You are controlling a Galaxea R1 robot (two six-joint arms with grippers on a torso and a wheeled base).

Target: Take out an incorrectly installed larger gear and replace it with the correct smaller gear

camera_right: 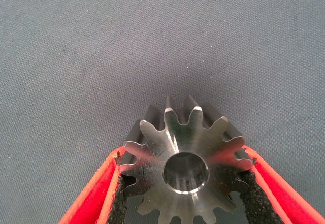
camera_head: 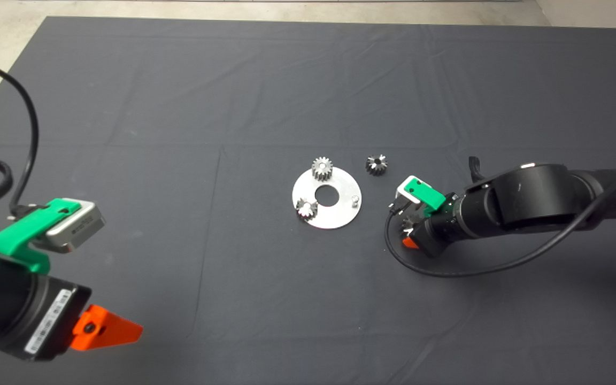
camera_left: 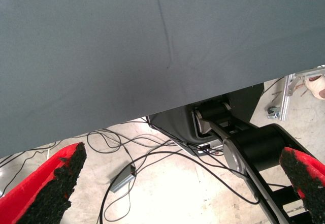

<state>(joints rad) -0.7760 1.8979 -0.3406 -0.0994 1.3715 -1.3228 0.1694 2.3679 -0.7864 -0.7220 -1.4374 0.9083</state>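
Observation:
My right gripper [camera_head: 407, 229] hangs low over the mat just right of the round metal plate [camera_head: 341, 213], shut on the larger gear [camera_right: 185, 155]. The right wrist view shows its flared teeth pinched between both black pads, centre hole facing the camera; whether it touches the mat I cannot tell. A smaller gear [camera_head: 376, 164] lies loose on the mat beyond the plate's right side. The plate carries two small gears, one at its far edge [camera_head: 321, 168] and one at its near left [camera_head: 306, 208]. A bare peg [camera_head: 355, 200] stands at the plate's right edge.
My left gripper [camera_head: 113, 323] waits open at the lower left of the mat. Its wrist view looks past the mat's edge [camera_left: 167, 109] at floor cables and a black robot base [camera_left: 238, 132]. A black cable [camera_head: 447, 270] loops beside the right wrist.

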